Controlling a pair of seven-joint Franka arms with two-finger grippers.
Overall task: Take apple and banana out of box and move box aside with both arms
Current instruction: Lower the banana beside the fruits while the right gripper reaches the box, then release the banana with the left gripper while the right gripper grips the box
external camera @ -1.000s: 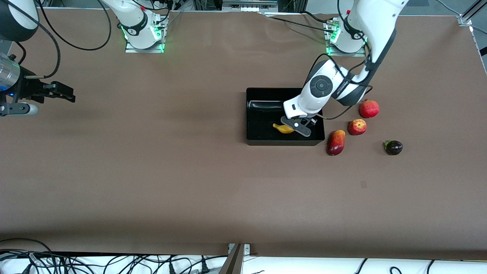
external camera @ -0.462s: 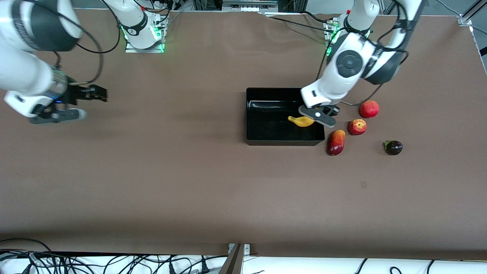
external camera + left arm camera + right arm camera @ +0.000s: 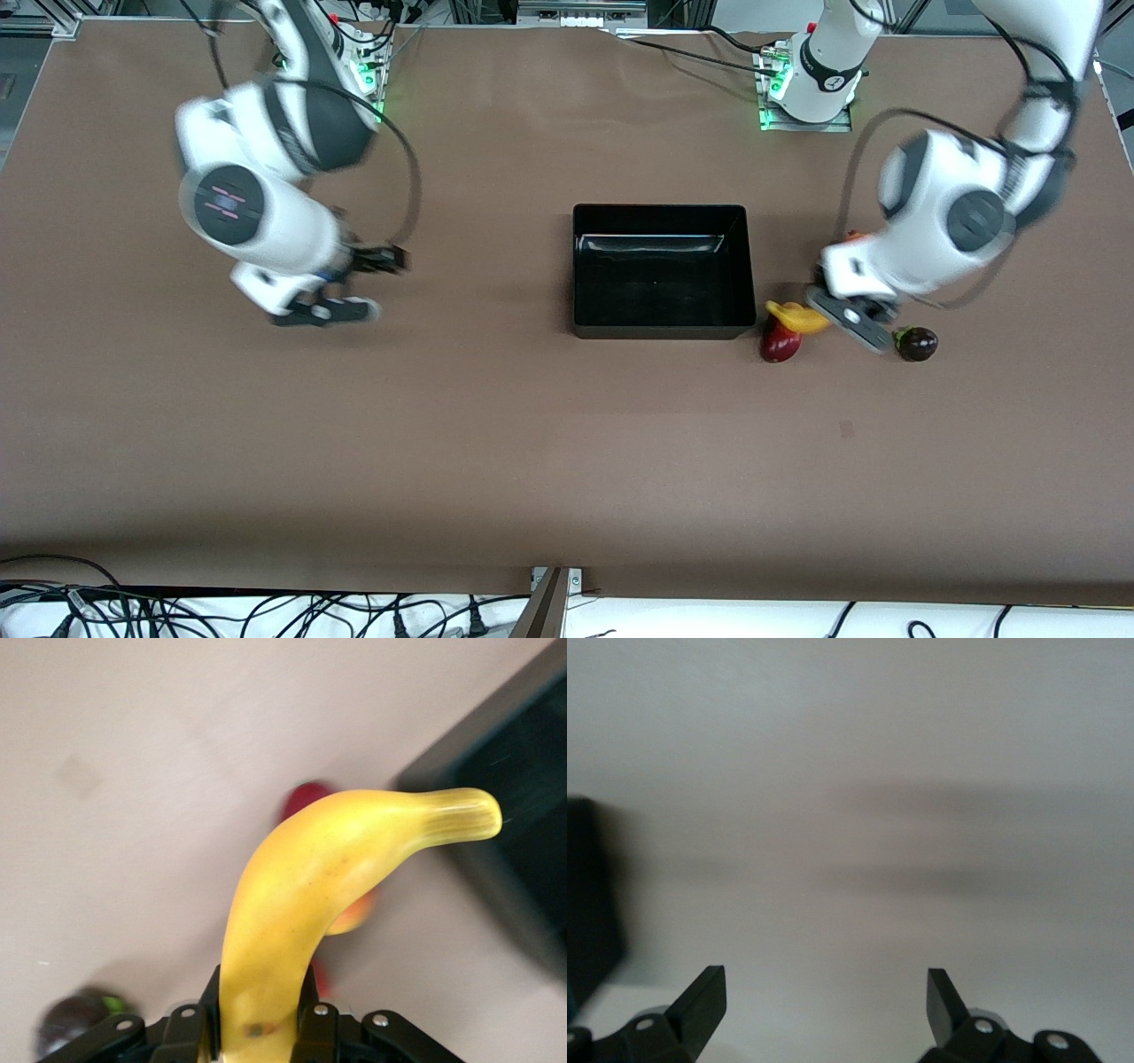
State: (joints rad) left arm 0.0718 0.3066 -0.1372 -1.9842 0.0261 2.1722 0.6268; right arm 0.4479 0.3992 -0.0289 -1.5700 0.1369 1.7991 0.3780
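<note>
We see the left claw [image 3: 828, 315] clenched on the banana [image 3: 796, 316], up in the air over the fruits that lie beside the box [image 3: 661, 270] at the left arm's end of the tabletop [image 3: 496, 425]. In the left wrist view the banana [image 3: 301, 904] runs out from between the fingers [image 3: 190, 1032] with its curved tip over the corner of the box wall [image 3: 496, 753] (the wall shows there as a dark edge). Below the left claw, the mango [image 3: 780, 342] lies just beside the box corner nearest the front camera, and a small dark fruit [image 3: 916, 343] sits close under the claw toward the left arm's end. We cannot make out the apple, since the left arm covers that spot. The box stands with nothing in it. The right claw [image 3: 341, 288] hangs released, its fingers [image 3: 700, 997] spread wide, over bare tabletop well apart from the box toward the right arm's end.
</note>
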